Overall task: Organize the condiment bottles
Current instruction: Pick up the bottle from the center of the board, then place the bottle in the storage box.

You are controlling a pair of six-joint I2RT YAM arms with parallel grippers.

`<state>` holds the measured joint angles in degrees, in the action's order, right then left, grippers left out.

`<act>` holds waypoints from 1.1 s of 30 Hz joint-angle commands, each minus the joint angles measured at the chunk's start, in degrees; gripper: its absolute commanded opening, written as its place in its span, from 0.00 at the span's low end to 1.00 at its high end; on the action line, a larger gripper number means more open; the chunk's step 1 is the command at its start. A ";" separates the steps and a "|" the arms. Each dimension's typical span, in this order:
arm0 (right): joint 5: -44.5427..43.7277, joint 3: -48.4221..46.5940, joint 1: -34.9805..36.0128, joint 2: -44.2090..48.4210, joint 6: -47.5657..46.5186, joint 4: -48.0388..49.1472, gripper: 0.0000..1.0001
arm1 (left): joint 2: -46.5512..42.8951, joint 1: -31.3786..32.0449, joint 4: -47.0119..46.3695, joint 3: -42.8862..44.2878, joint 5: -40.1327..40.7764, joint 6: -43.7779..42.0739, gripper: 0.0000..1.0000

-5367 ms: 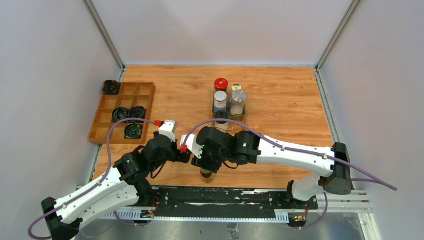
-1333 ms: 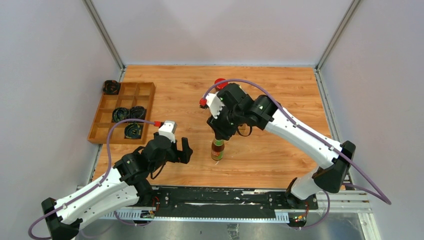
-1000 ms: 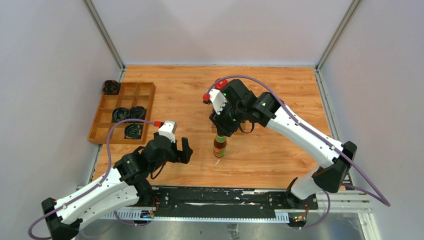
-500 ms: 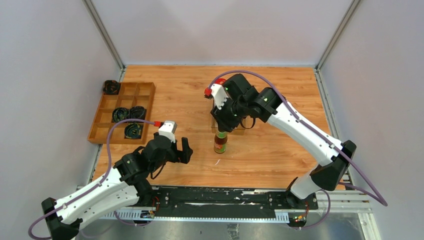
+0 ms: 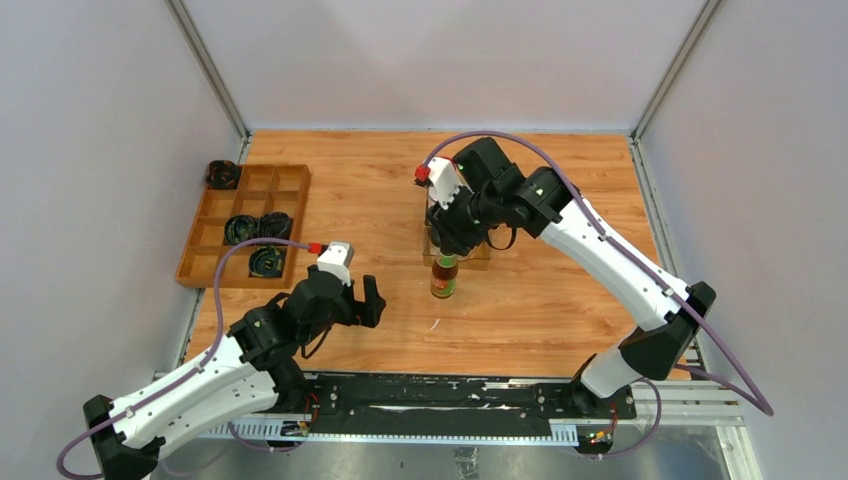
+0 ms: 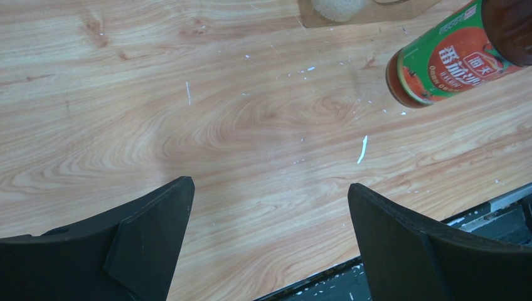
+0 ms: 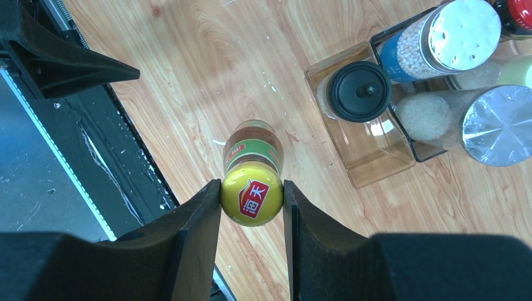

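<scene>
My right gripper (image 7: 252,191) is shut on the yellow cap of the brown sauce bottle (image 7: 252,145) and holds it upright, just in front of a clear rack (image 7: 376,160). In the top view the bottle (image 5: 444,277) hangs below the gripper (image 5: 446,256). The rack holds the black-capped jar (image 7: 360,91), the blue-labelled jar (image 7: 433,37), the silver-lidded jar (image 7: 495,125), the yellow-capped shaker (image 7: 514,70) and the red-lidded jar (image 7: 517,11). My left gripper (image 6: 268,186) is open and empty, low over the table, with the bottle (image 6: 452,56) to its far right.
A wooden compartment tray (image 5: 290,180) with black coiled bundles (image 5: 258,230) stands at the left; one more bundle (image 5: 222,174) lies in its back-left compartment. A black rail (image 5: 450,395) runs along the near edge. In the top view my right arm hides most of the rack.
My right gripper has carried the sauce bottle from near the front edge away from me, up to the rack. The left arm has stayed still over the last second.
</scene>
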<state>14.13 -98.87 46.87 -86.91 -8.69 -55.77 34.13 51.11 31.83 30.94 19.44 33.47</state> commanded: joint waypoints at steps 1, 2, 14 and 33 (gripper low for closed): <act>1.16 -3.42 -1.58 1.13 -0.70 -0.49 0.30 | -0.01 -0.14 -0.12 -1.32 -0.28 0.79 1.00; 1.10 -3.46 -1.71 1.25 -0.78 -0.56 0.30 | -0.07 -0.14 -0.13 -1.32 -0.28 0.76 1.00; 1.58 -2.75 -4.60 3.05 -1.11 -1.26 0.30 | -0.17 -0.14 -0.15 -1.45 -0.37 0.80 1.00; -0.69 -3.17 -7.31 4.47 -2.01 -2.60 0.31 | -0.23 -0.14 -0.19 -1.33 -0.79 0.68 1.00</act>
<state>13.67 -99.59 40.69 -85.23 -10.11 -58.33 34.13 51.11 31.86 30.17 19.05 33.67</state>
